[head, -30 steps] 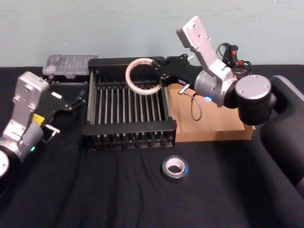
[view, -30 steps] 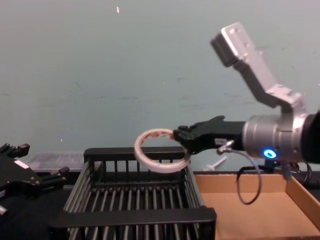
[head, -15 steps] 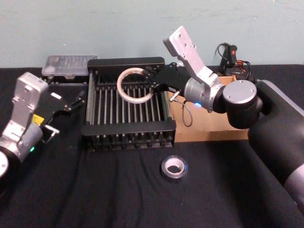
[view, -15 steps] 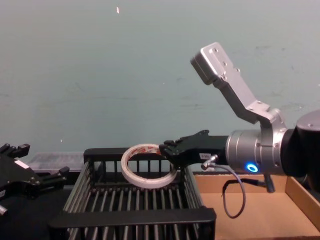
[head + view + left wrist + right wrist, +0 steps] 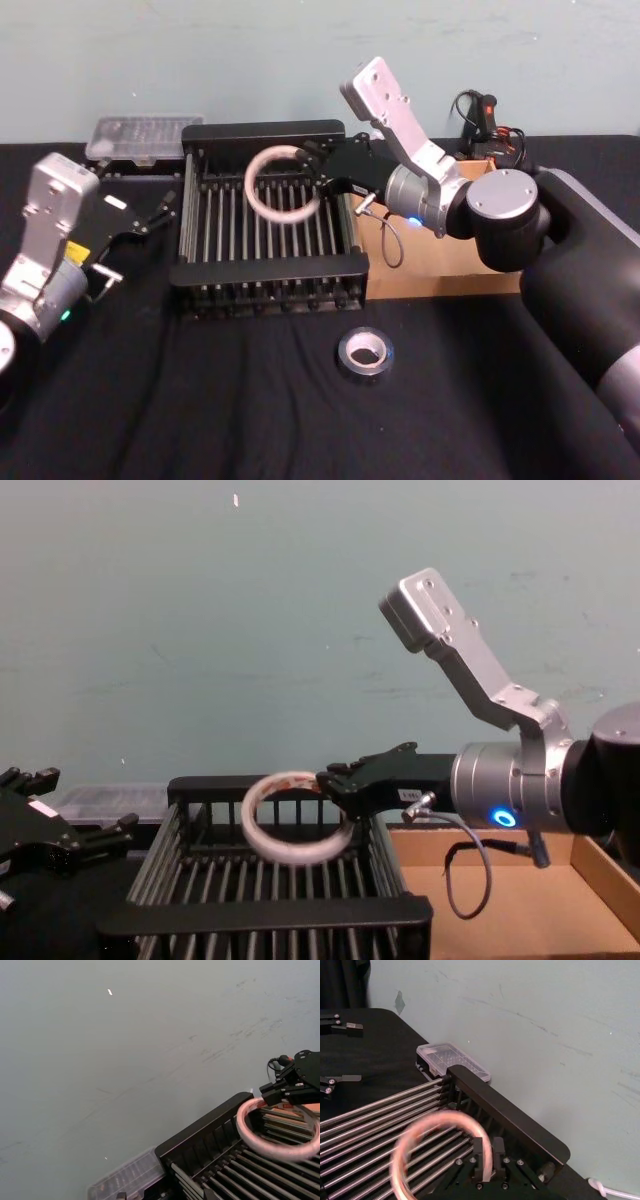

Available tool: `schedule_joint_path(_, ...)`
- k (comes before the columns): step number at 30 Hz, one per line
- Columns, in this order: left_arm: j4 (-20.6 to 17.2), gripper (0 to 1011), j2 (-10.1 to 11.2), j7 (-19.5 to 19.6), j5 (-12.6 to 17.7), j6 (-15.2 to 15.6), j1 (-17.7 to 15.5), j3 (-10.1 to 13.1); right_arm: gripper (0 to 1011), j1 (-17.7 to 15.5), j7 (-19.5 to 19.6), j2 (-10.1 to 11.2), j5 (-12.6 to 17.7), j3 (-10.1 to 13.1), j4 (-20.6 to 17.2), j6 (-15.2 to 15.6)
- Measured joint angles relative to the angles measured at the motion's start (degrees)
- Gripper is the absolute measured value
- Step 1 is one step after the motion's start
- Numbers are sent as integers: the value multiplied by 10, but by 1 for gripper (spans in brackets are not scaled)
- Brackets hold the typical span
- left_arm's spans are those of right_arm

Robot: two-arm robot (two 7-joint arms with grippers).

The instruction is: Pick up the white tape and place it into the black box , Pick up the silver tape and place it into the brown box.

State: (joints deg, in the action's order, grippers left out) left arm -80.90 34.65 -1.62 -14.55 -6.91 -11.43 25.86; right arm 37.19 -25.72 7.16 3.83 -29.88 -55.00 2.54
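Note:
The white tape (image 5: 283, 185) hangs blurred and tilted over the back half of the black box (image 5: 270, 268), right at the tips of my right gripper (image 5: 318, 170). In the right wrist view that gripper's fingers (image 5: 479, 1152) stand a little apart with the white tape's rim between them. The silver tape (image 5: 365, 352) lies flat on the black cloth, in front of the black box. The brown box (image 5: 440, 270) sits right of the black box, under my right arm. My left gripper (image 5: 158, 212) is parked open to the left of the black box.
A clear plastic case (image 5: 140, 133) lies behind the black box's left corner. A small tool with cables (image 5: 487, 122) sits at the back right by the wall. Black cloth covers the table in front, around the silver tape.
My right gripper carried the white tape left and lower, over the black box. The tape still hangs tilted and blurs at the fingertips. The left arm stayed still.

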Motion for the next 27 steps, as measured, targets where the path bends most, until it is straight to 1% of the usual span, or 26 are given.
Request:
schedule_joint_path(1,0,1001,0,0,0,0,0,0,123,0,0,0,0,0,0,0)
schedule_joint_path(3,0,1001,0,0,0,0,0,0,192,0,0,0,0,0,0,0)
schedule_joint_path(6,0,1001,0,0,0,0,0,0,263,0,0,0,0,0,-1,0)
schedule_joint_path(8,0,1001,0,0,0,0,0,0,341,0,0,0,1,1,-1,1)
schedule_joint_path(9,0,1001,0,0,0,0,0,0,353,0,0,0,1,1,-1,1)
schedule_joint_path(11,0,1001,0,0,0,0,0,0,436,-1,1,0,1,1,-1,1)
schedule_joint_path(13,0,1001,0,0,0,0,0,0,492,-1,1,1,1,1,-1,1)
schedule_joint_path(14,0,1001,0,0,0,0,0,0,492,-1,1,1,1,1,-1,1)
schedule_joint_path(15,0,1001,0,0,0,0,0,0,549,-1,1,1,1,1,-1,1)
schedule_joint_path(19,0,1001,0,0,0,0,0,0,681,-1,1,1,1,1,-1,1)
schedule_joint_path(20,0,1001,0,0,0,0,0,0,736,-1,1,1,1,1,-2,1)
schedule_joint_path(23,0,1001,0,0,0,0,0,0,794,-1,1,1,1,1,-2,1)
schedule_joint_path(24,0,1002,0,0,0,0,0,0,847,-1,1,1,1,1,-2,1)
schedule_joint_path(26,0,1001,0,0,0,0,0,0,878,-1,1,1,1,1,-2,1)
schedule_joint_path(27,0,1001,0,0,0,0,0,0,925,-1,1,1,1,1,-2,1)
